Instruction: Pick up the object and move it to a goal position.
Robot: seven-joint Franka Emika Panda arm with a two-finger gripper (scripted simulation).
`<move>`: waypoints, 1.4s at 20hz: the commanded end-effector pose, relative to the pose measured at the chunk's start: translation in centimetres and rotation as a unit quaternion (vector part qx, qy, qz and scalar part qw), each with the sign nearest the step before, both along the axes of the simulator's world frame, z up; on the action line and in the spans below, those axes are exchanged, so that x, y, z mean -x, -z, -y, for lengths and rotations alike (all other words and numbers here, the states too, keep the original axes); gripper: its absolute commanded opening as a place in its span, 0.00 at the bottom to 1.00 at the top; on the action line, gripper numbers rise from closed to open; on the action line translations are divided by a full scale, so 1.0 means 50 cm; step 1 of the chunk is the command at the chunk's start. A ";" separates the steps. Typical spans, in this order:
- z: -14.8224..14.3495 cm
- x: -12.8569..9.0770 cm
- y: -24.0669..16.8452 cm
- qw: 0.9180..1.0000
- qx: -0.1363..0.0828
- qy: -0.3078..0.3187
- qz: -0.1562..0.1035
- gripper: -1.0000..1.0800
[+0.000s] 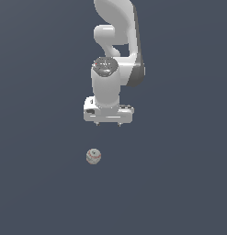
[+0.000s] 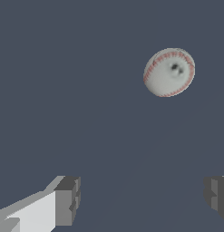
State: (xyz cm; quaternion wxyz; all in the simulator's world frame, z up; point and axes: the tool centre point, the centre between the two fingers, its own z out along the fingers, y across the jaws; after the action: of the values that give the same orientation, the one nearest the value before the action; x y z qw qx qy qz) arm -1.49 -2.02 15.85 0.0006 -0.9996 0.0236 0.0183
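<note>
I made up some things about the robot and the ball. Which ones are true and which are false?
1. The gripper is holding the ball. False: the ball lies apart from it, untouched.
2. The ball is white with red stitch marks. True.
3. The gripper's fingers are spread wide with nothing between them. True.
4. The ball sits right between the fingers in the wrist view. False: it lies off to one side, outside the gap.
5. Two balls are in the scene. False: only one.

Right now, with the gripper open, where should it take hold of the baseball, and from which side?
Probably across its widest middle, coming straight down from above. The baseball is round, narrower than the open gripper, and lies alone on the flat surface, not yet between the fingers.
</note>
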 end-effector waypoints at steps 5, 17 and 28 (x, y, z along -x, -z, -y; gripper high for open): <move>-0.013 -0.002 -0.009 1.000 0.003 -0.013 0.002 0.96; -0.033 -0.012 -0.023 0.999 0.007 -0.041 0.005 0.96; 0.010 -0.076 0.009 0.995 0.005 -0.103 0.008 0.96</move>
State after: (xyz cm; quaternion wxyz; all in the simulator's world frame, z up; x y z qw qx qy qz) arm 1.74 -2.06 15.74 -0.0065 -0.9976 -0.0679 0.0106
